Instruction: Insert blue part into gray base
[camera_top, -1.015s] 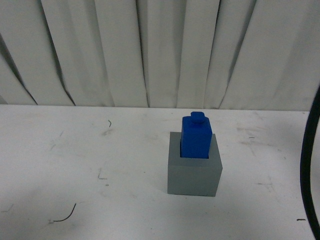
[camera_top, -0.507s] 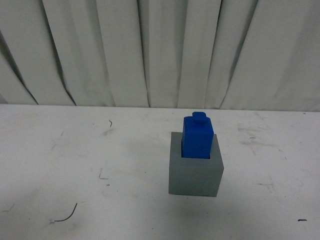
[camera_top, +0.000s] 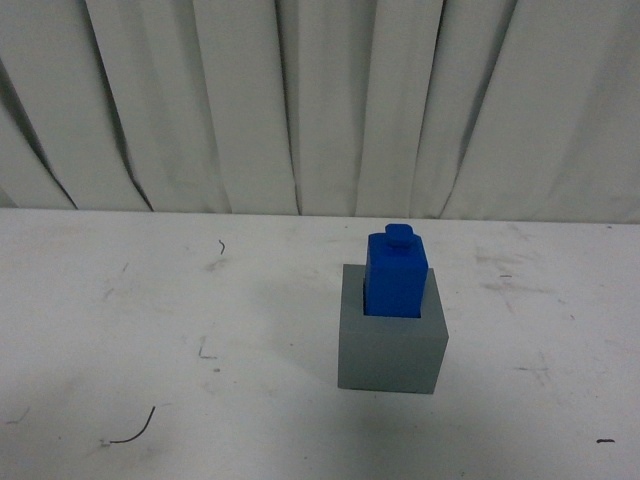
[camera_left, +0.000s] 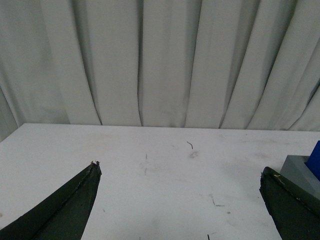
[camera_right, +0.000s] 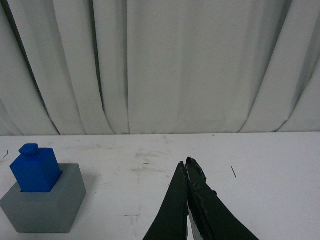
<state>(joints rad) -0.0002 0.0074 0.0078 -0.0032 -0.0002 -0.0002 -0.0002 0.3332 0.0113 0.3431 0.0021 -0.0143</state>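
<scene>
Since a second ago, the dark cable at the right edge of my front view has gone; the blocks have not shifted. I read no writing anywhere. My left gripper (camera_left: 180, 172) is spread wide, empty. Right of center, the blue part (camera_top: 397, 275) stands upright, stud up, in the gray base (camera_top: 390, 345) on the scuffed white counter (camera_top: 150, 320), pleated white curtain (camera_top: 300, 100) behind. My right gripper (camera_right: 187, 165) is closed on nothing.
</scene>
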